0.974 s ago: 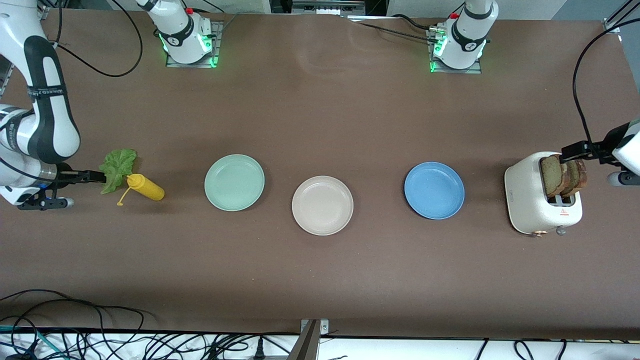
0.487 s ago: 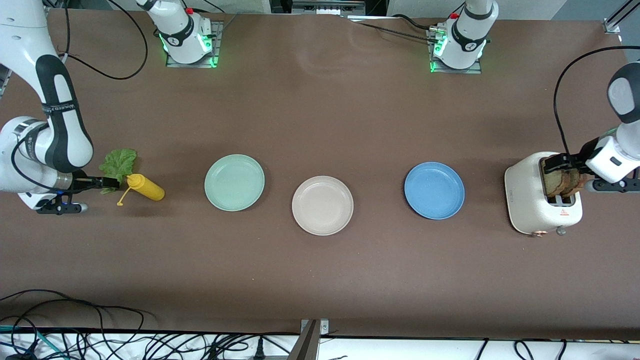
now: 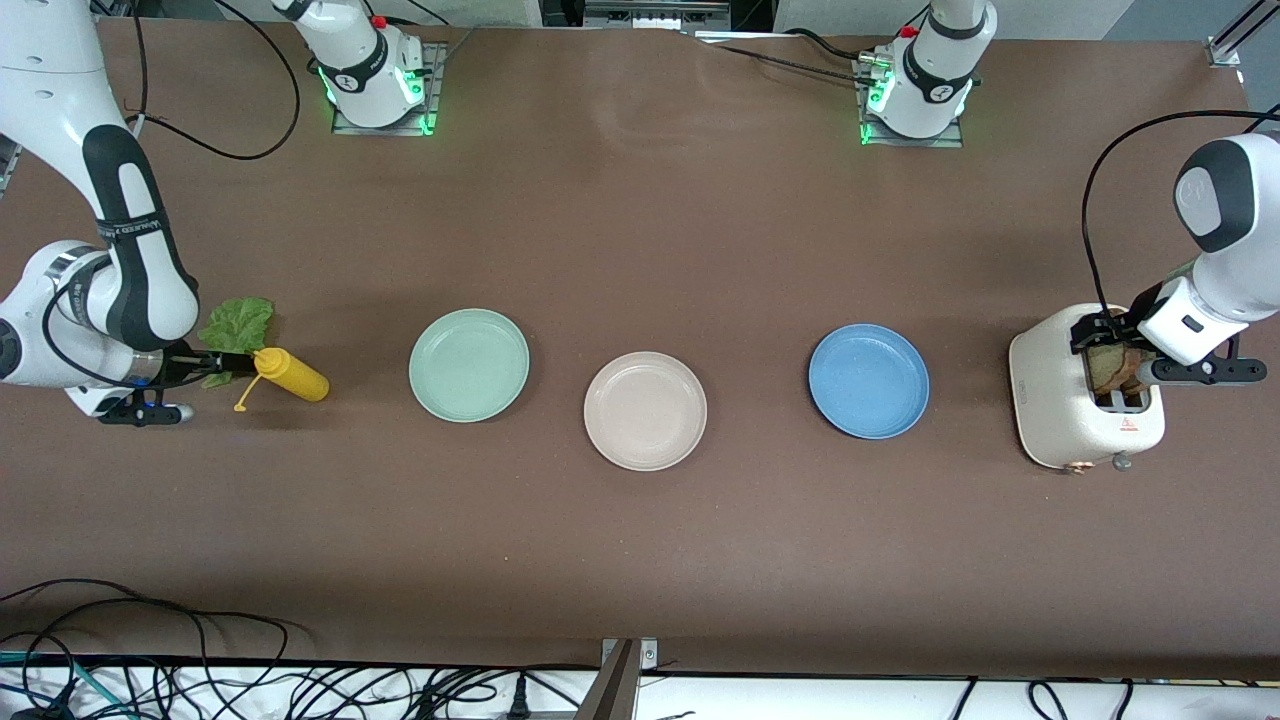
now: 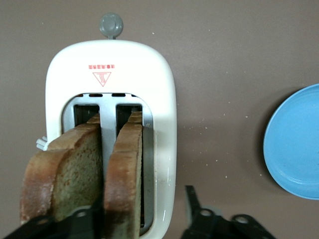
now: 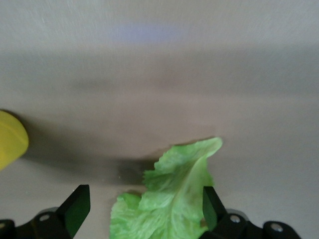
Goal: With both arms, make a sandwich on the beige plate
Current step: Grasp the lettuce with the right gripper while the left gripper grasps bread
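Left gripper (image 4: 142,219) jaws straddling bread slices (image 4: 84,174) in toaster (image 4: 162,99), right gripper (image 5: 144,209) spread wide around lettuce (image 5: 169,199), beige plate (image 3: 645,410) front view only.

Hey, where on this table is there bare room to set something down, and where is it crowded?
Free: the brown table between the arm bases and the row of plates, and the strip nearest the front camera. Gaps separate the mint-green plate, beige plate and blue plate. Crowded: the right gripper at the lettuce and mustard bottle; the left gripper at the toaster.
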Controlling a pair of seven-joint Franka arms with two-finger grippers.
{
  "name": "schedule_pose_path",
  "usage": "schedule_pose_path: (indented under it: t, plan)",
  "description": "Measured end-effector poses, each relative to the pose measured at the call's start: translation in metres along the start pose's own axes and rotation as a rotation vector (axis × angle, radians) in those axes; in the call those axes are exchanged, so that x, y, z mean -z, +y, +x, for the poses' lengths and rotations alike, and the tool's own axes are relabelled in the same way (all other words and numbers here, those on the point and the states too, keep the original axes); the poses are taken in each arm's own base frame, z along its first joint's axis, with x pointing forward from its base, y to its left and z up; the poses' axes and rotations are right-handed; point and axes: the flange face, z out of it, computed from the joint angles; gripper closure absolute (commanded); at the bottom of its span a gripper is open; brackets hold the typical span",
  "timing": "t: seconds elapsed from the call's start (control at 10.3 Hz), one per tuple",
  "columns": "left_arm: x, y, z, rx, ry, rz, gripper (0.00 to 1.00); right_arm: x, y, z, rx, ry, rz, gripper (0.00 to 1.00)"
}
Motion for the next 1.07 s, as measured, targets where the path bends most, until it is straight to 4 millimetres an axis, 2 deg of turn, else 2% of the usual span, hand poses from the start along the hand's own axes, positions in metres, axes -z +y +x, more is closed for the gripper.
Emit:
schedule_pose_path:
  t: [0.39, 0.49, 0.68, 0.78, 0.88, 0.97, 1.07]
  plan:
    - [0.005, -0.003, -0.001, -0.01, 0.006, 0.007, 1.0, -0.015, 0.004, -0.007, -0.011, -0.062, 0.019, 0.0]
    - [0.006, -0.004, 0.0, -0.01, 0.005, 0.008, 1.0, -0.017, 0.005, -0.007, -0.013, -0.066, 0.021, 0.04]
    - [0.013, -0.005, 0.001, -0.01, -0.003, 0.007, 1.0, -0.024, 0.009, -0.008, -0.019, -0.079, 0.024, 0.5]
    - [0.022, -0.006, 0.002, -0.011, -0.011, 0.007, 1.0, -0.026, 0.01, -0.009, -0.02, -0.083, 0.026, 0.73]
    - [0.036, -0.006, 0.004, -0.014, -0.021, 0.006, 1.0, -0.026, 0.011, -0.009, -0.022, -0.085, 0.027, 0.91]
    - [0.052, -0.006, 0.005, -0.02, -0.028, 0.006, 1.0, -0.024, 0.013, -0.01, -0.024, -0.085, 0.026, 1.0]
    - [0.065, -0.006, 0.006, -0.023, -0.037, 0.006, 1.0, -0.023, 0.013, -0.01, -0.024, -0.084, 0.026, 1.0]
